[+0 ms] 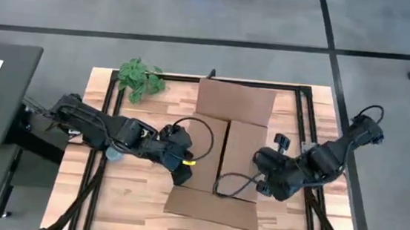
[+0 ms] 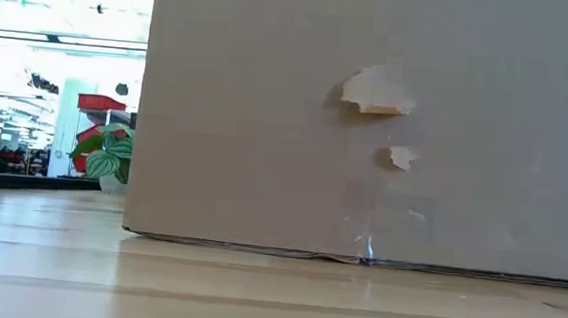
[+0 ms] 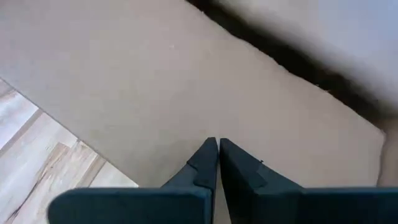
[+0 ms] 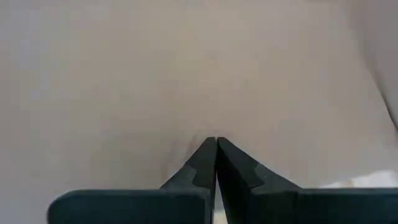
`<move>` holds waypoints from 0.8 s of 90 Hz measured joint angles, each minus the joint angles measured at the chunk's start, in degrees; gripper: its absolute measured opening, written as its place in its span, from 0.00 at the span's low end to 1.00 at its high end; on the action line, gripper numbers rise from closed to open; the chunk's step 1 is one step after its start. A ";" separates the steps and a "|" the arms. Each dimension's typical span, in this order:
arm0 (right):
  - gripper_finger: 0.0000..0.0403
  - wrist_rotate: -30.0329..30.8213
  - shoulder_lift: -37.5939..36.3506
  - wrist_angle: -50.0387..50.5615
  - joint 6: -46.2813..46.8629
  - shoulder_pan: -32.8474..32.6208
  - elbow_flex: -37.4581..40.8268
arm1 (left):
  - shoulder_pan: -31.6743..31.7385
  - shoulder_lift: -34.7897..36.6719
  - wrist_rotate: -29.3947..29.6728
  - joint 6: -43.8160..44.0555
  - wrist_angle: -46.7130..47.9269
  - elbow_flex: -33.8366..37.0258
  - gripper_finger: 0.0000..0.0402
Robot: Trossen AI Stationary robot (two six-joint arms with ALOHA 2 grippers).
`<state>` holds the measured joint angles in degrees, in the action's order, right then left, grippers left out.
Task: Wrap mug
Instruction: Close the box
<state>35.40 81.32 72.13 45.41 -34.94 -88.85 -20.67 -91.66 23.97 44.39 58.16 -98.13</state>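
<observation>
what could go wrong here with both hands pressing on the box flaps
1. No mug shows in any view, so whether it sits safely under the flaps cannot be checked. Pressing down could tip or pinch it.
2. The left hand and right hand are shut and rest on the cardboard box without gripping it, so a flap may spring back up.
3. Loose cables lie over the box and could snag.

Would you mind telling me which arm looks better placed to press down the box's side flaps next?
Roughly even, each for its own side. The left gripper is shut at the left flap of the cardboard box; the right gripper is shut over the right flap. No mug is visible.
</observation>
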 joint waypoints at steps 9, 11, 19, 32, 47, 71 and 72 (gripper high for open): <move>0.00 0.87 -4.90 -8.54 0.26 0.13 7.47 | 0.00 0.00 0.03 1.52 -0.82 0.00 0.00; 0.00 0.90 -6.01 -9.99 0.26 0.29 9.06 | 0.00 0.00 0.03 1.96 -0.94 0.00 0.00; 0.00 0.87 -10.47 -15.62 0.21 0.98 15.25 | -0.25 0.00 0.05 3.48 -1.11 0.00 0.00; 0.00 1.61 -17.08 -22.77 -3.26 2.96 23.51 | -0.91 -0.33 1.24 5.18 -1.30 0.00 0.00; 0.00 0.69 -21.39 -27.44 -9.80 6.86 27.95 | -1.25 -1.41 6.00 4.85 -0.35 -0.05 0.00; 0.00 -4.87 -22.68 -27.84 -21.33 15.95 28.21 | 2.22 -3.65 9.56 -3.13 0.10 -0.17 0.00; 0.00 -5.26 -22.68 -27.93 -21.57 16.30 28.20 | 2.41 -3.66 9.55 -3.30 0.09 -0.16 0.00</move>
<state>30.14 58.63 44.20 23.84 -18.64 -60.66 -18.25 -95.32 33.53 41.09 58.25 -98.29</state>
